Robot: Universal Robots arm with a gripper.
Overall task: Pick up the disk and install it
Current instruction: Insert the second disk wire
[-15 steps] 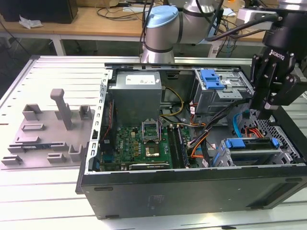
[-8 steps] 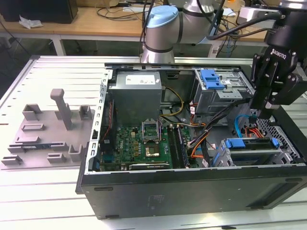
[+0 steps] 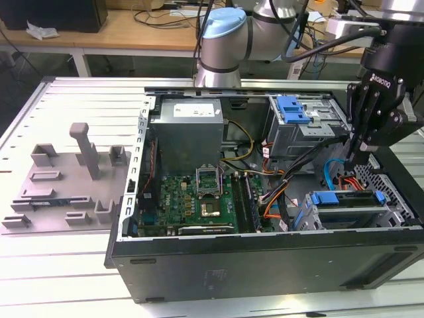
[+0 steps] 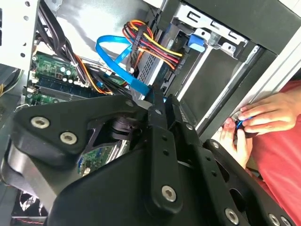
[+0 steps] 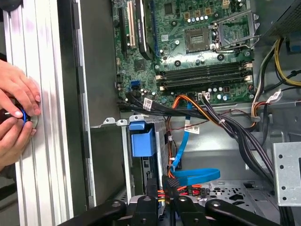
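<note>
Starting at the exterior view's left, a grey plastic fixture (image 3: pixel 66 172) with upright pegs lies on the slatted aluminium table (image 3: pixel 40 278). Beside it on the right stands the open black computer case (image 3: pixel 265 271), lying on its side. Inside, the green motherboard (image 3: pixel 192 195) sits below the grey power supply (image 3: pixel 189 129). Further right is the grey metal drive cage (image 3: pixel 305 132) with a blue plastic clip (image 3: pixel 291 109) on top.

The gripper (image 3: pixel 356 156) hangs over the case's interior near the exterior view's right, pointing down between the drive cage and the lower bay, just above a blue flat cable (image 3: pixel 329 175). The pincer is mostly closed.

The disk (image 3: pixel 348 199), in its bright blue carrier, sits in the lower bay at the case's corner, just below and apart from the gripper. In the first wrist view its blue carrier end (image 5: pixel 142 141) shows in the bay slot.

In both wrist views a person's hands (image 5: pixel 16 117) (image 4: pixel 263 117) hold something small and blue at the table's edge, outside the case wall.
</note>
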